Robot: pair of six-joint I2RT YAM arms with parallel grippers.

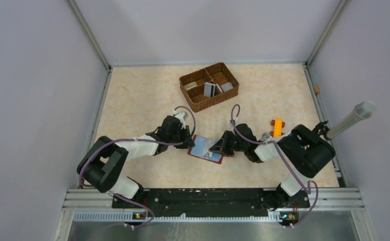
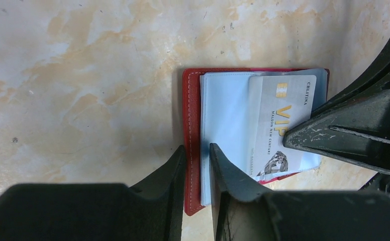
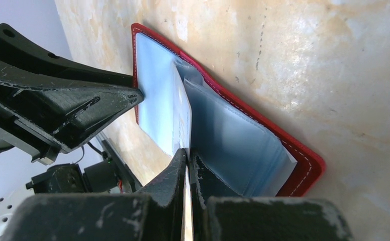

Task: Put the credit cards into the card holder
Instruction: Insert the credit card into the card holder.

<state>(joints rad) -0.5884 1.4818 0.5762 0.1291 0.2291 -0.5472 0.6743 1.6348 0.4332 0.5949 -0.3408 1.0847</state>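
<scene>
The dark red card holder [image 1: 205, 149] lies open on the table between my two arms, its clear pockets [image 2: 225, 125] facing up. A white "VIP" credit card [image 2: 282, 120] sits partly inside a pocket, and my right gripper [image 3: 188, 153] is shut on its near end. That card [image 3: 184, 108] shows edge-on in the right wrist view. My left gripper [image 2: 197, 158] points down at the holder's left edge [image 2: 192, 115], jaws narrowly apart. One of its fingers is on the table side and the other over the pockets. More credit cards [image 1: 210, 89] stand in the basket.
A brown divided wicker basket [image 1: 193, 100] sits behind the holder at the back of the table. An orange block [image 1: 277, 127] lies by the right arm, and a grey tube [image 1: 351, 119] leans at the right wall. Grey walls close in the table.
</scene>
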